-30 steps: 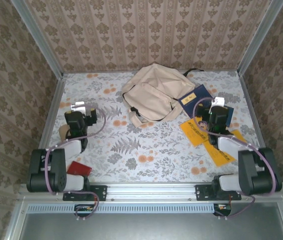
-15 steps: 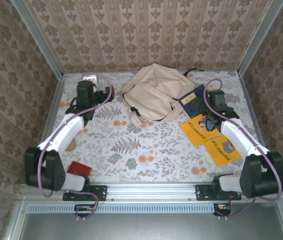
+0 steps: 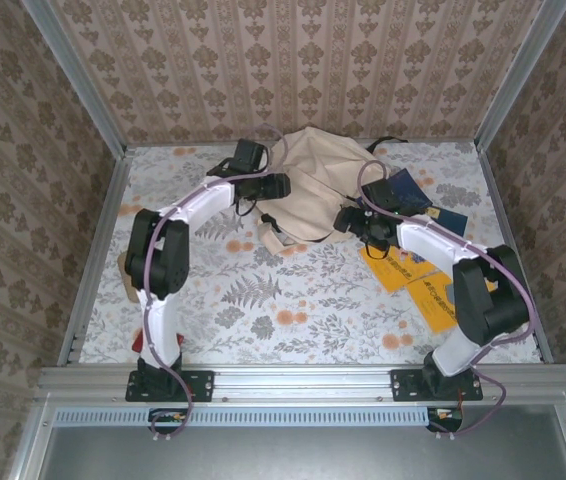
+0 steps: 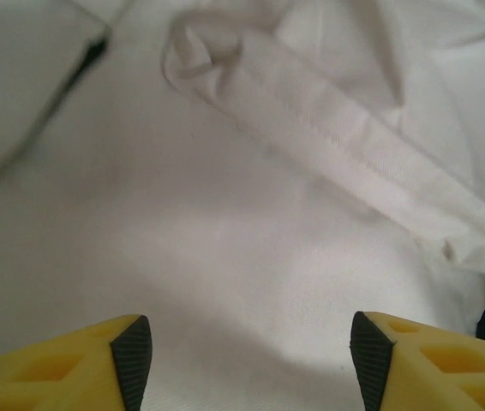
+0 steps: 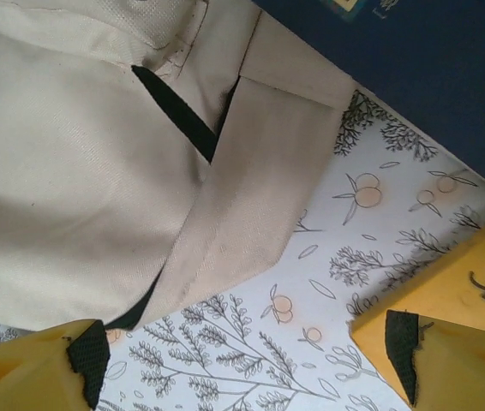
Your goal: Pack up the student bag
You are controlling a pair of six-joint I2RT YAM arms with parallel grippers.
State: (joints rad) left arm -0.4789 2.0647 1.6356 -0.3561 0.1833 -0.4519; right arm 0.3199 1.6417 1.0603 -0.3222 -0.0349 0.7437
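Observation:
The student bag (image 3: 318, 180), a cream fabric backpack, lies at the back middle of the table. My left gripper (image 3: 271, 187) hangs over its left side. In the left wrist view the left gripper (image 4: 249, 364) is open just above the bag's plain cream fabric (image 4: 225, 223), with nothing between its pads. My right gripper (image 3: 347, 218) is at the bag's near right edge. The right wrist view shows this gripper (image 5: 244, 355) open over the printed tablecloth, beside a bag strap (image 5: 251, 197).
A navy book (image 3: 405, 190) lies right of the bag, partly under my right arm. Two yellow booklets (image 3: 393, 265) (image 3: 441, 300) lie nearer the front right. Metal frame rails and patterned walls close in the table on three sides.
Both arms have swung from the table's sides in to the bag, the left onto its left side, the right to its near right edge. Both sets of jaws stand slightly narrower.

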